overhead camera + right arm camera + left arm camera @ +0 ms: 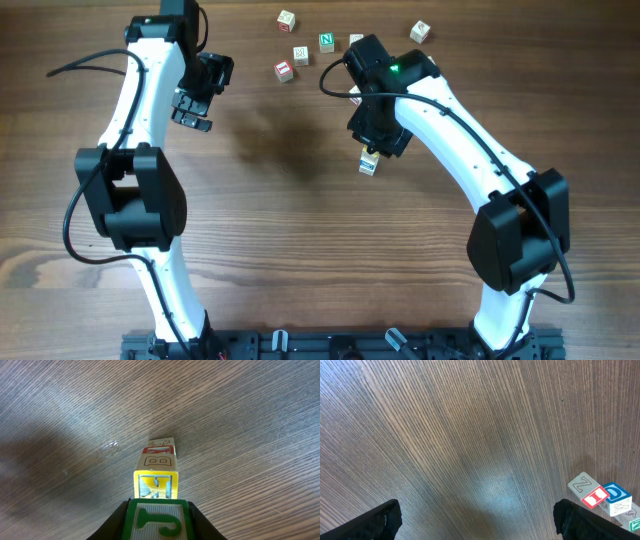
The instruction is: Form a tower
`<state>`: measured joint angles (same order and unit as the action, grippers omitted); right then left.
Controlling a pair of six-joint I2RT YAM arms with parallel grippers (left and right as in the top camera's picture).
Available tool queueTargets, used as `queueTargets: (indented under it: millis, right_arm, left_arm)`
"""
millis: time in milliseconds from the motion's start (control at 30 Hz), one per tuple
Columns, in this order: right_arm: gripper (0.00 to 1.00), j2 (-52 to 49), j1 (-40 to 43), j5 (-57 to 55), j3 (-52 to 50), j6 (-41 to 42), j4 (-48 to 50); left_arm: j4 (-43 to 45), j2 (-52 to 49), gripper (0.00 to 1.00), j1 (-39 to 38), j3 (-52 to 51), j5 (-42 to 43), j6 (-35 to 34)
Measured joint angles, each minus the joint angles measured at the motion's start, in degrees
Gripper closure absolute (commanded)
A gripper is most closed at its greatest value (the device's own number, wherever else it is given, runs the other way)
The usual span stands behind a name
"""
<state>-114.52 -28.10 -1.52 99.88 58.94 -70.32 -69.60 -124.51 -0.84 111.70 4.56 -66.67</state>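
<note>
- Table (pixel 300 250): brown wood, fine straight grain, fills all 3 views; wavy knot-like grain at lower left of overhead.
- Dark rail (pixel 330 345) runs along table's near edge, bottom of overhead.
- Light: soft, diffuse; blurry shadow (pixel 280 140) on wood, upper centre.
- Pale bluish sheen (pixel 495 495) on tabletop, left wrist view.
- Small shiny smudge (pixel 110 446) on wood, right wrist view.

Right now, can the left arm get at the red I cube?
Probably yes: the left arm has open jaws, only bare table lies between them and the red I cube, and the right arm is over the tower.
</note>
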Motion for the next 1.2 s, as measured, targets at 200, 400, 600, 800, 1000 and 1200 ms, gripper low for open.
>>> queueTargets:
  millis: [200, 400, 600, 800, 1000, 1200]
  right_arm:
    - [0.69, 0.0, 0.0, 0.0, 0.0, 0.17, 0.09]
    - [0.65, -0.02, 0.0, 0.0, 0.0, 0.2, 0.55]
    - [0.55, -2.86, 0.0, 1.11, 0.0, 0.37, 0.52]
    - [0.42, -2.86, 0.0, 1.38, 0.0, 0.55, 0.52]
    - [0.38, -2.91, 0.0, 1.51, 0.0, 0.83, 0.52]
    - [0.53, -4.68, 0.28, 3.17, 0.0, 0.79, 0.52]
  left_arm:
    - [0.0, 0.0, 0.0, 0.02, 0.0, 0.0, 0.0]
    - [-0.02, 0.0, 0.0, 0.02, 0.0, 0.0, 0.0]
    - [-0.02, 0.0, 0.0, 0.02, 0.0, 0.0, 0.0]
    - [0.0, 0.0, 0.0, 0.02, 0.0, 0.0, 0.0]
    - [0.0, 0.0, 0.0, 0.02, 0.0, 0.0, 0.0]
    - [0.0, 0.0, 0.0, 0.02, 0.0, 0.0, 0.0]
